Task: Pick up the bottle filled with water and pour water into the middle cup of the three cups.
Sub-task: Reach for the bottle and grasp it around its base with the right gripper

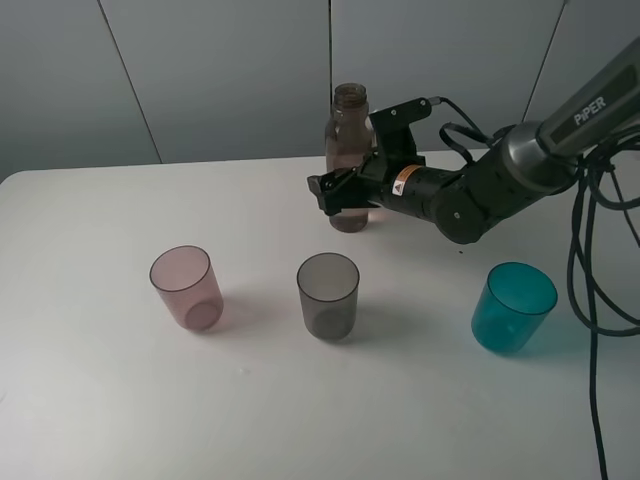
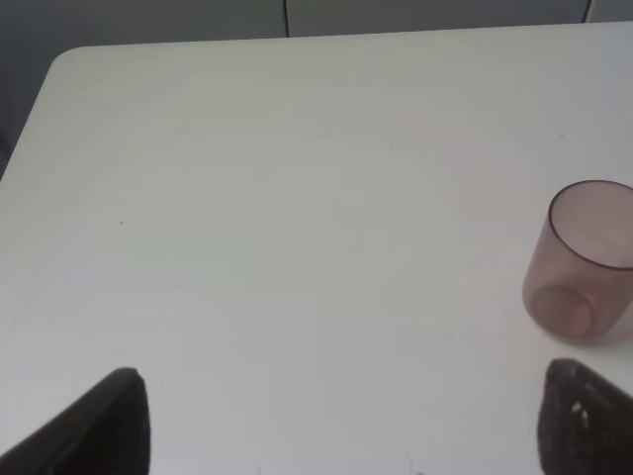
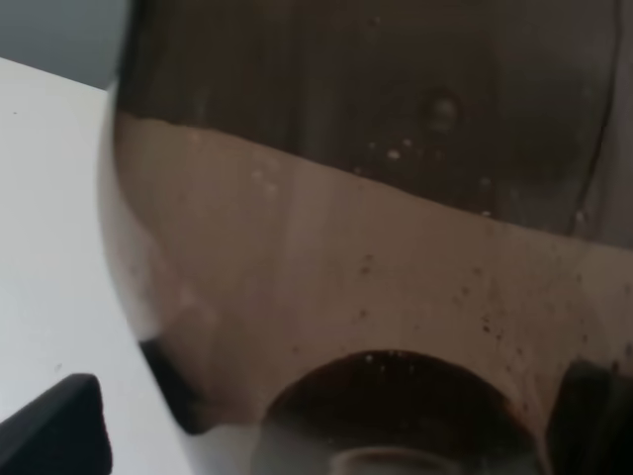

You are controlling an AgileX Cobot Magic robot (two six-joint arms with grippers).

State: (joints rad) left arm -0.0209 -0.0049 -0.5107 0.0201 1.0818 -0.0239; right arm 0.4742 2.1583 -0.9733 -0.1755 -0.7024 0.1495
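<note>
White table (image 1: 100,400), grey panelled wall behind it. Right arm (image 1: 520,160) reaches in from the right side, low and roughly level over the rear half of the table, with black cables (image 1: 590,250) hanging off it. Bottle (image 1: 350,140) stands upright on the table toward the back, capless, just behind the middle cup (image 1: 328,295) and a little to its right, well apart from it. In the right wrist view the bottle fills the picture; a waterline shows part way up the wall, with bubbles clinging inside. The three cups stand upright in a row across the front: pink cup (image 1: 187,288) on the left, smoky-grey middle cup, teal cup (image 1: 513,307) on the right, all well apart from one another. Right gripper (image 1: 325,195) sits at the bottle's lower body with its jaws spread to either side; in the right wrist view a strip of bare table shows between one finger (image 3: 49,426) and the bottle wall, so it is released, not clamping. Left gripper (image 2: 341,426) shows only in its own wrist view: fingertips wide apart, nothing between them, bare table below, pink cup (image 2: 584,262) near one finger.
</note>
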